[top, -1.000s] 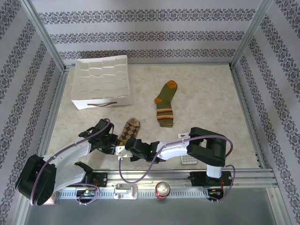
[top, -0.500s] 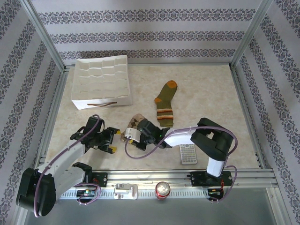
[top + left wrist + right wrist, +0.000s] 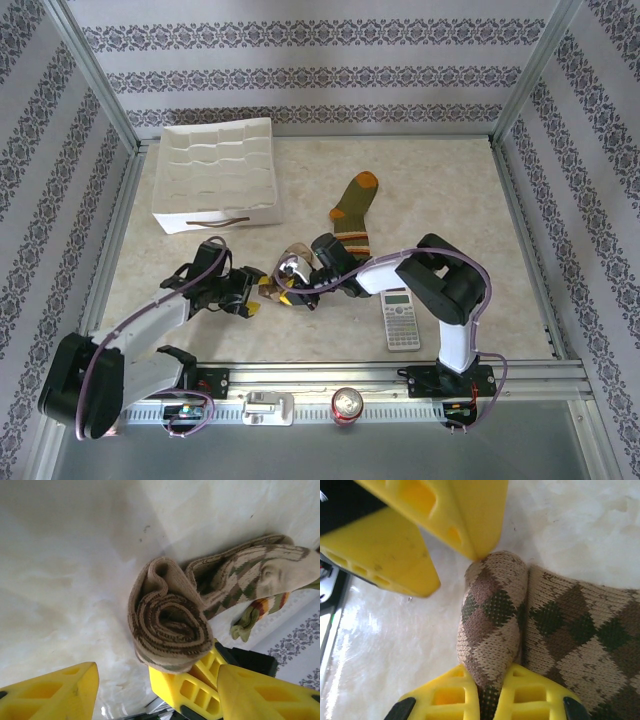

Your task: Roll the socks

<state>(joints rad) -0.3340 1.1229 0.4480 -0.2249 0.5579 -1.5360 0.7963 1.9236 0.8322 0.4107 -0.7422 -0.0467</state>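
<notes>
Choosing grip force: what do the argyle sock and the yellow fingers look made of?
Argyle sock: soft knitted yarn, matte; stitch loops and ribbing show along the roll. Yellow fingers: likely rigid moulded plastic, smooth, faintly glossy, with cut-out pockets.

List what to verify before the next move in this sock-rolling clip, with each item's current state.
1. Grip: right gripper shut on the argyle sock at its rolled end: ok.
2. Free arm: left gripper open beside that rolled end, holding nothing: ok.
3. Spiral tight, seen from the left wrist: not ok; it is loose.
4. Argyle sock fully rolled: not ok; part lies unrolled.
5. Second piece, the olive green sock, rolled: not ok; it lies flat farther back.
6. Clutter: calculator apart from both socks: ok.
</notes>
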